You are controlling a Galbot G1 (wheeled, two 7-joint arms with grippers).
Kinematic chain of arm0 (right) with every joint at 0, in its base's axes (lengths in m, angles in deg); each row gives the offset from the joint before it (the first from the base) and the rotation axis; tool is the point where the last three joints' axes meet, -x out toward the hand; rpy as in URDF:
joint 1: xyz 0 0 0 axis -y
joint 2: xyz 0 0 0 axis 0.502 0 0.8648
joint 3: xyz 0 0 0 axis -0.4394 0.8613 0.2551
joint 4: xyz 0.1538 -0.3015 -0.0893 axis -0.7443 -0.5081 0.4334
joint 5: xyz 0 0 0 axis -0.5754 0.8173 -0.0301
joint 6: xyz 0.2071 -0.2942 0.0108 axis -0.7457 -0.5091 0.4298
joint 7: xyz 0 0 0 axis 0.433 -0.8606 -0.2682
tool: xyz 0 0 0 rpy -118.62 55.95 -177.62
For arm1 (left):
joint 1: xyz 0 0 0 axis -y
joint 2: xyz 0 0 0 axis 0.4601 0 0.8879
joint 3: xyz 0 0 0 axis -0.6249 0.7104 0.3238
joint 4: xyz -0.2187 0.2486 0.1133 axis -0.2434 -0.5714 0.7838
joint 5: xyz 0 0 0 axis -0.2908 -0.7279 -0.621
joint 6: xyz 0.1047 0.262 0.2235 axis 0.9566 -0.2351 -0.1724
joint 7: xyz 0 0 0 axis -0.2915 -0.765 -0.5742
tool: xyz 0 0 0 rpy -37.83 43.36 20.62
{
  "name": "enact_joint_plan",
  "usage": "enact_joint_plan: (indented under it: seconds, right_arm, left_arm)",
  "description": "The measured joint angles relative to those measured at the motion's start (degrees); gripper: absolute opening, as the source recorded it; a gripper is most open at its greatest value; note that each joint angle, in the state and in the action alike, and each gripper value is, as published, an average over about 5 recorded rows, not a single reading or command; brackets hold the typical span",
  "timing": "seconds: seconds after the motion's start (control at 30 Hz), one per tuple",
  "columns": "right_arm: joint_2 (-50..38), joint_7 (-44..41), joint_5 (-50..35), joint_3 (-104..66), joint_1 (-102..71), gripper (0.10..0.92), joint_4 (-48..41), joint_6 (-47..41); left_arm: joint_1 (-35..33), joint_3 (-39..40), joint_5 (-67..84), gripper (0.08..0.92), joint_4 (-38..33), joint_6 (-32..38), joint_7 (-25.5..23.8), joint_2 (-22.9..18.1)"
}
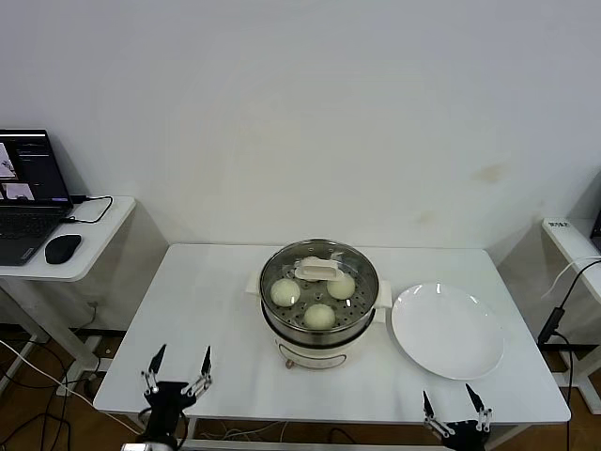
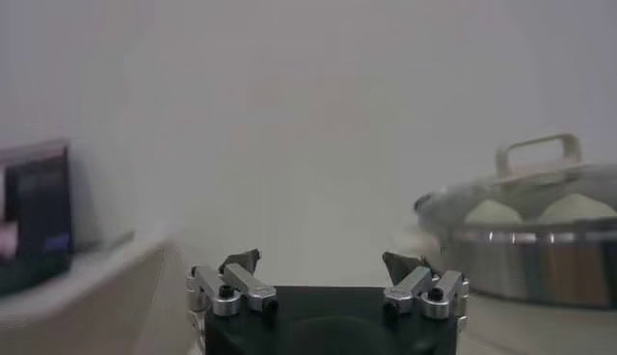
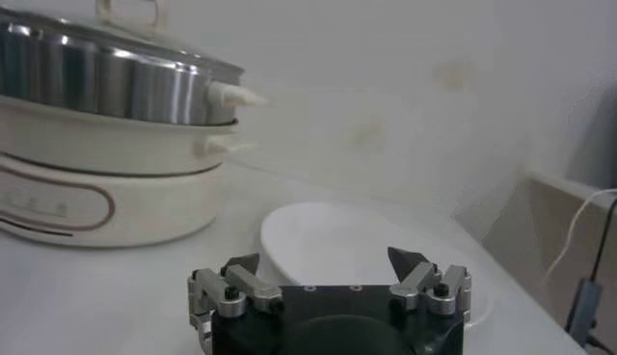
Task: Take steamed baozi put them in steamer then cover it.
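Note:
The steamer stands mid-table, a shiny steel pot on a cream-white base. The glass cover with its cream handle sits on top of it. Through the glass I see three baozi; a possible further bun is hidden under the handle. My left gripper hovers open and empty at the table's front left edge. At the front right edge my right gripper is open too, holding nothing. The left wrist view shows the left gripper and the covered steamer; the right wrist view shows the right gripper and the steamer.
A flat white plate lies bare to the right of the steamer, also in the right wrist view. A side desk at the left carries a laptop and a mouse. A second desk edge with cables stands at the right.

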Motion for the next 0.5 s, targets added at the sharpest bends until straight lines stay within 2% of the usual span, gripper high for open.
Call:
enact_joint_plan:
  seconds: [0.5]
  right_arm:
    - [-0.7,-0.7,-2.8,1.5,-0.7,0.823,2.5,-2.9]
  left_arm:
    - [-3.6,-0.5,3.2,0.823,0.3,1.0,-1.3,-3.3]
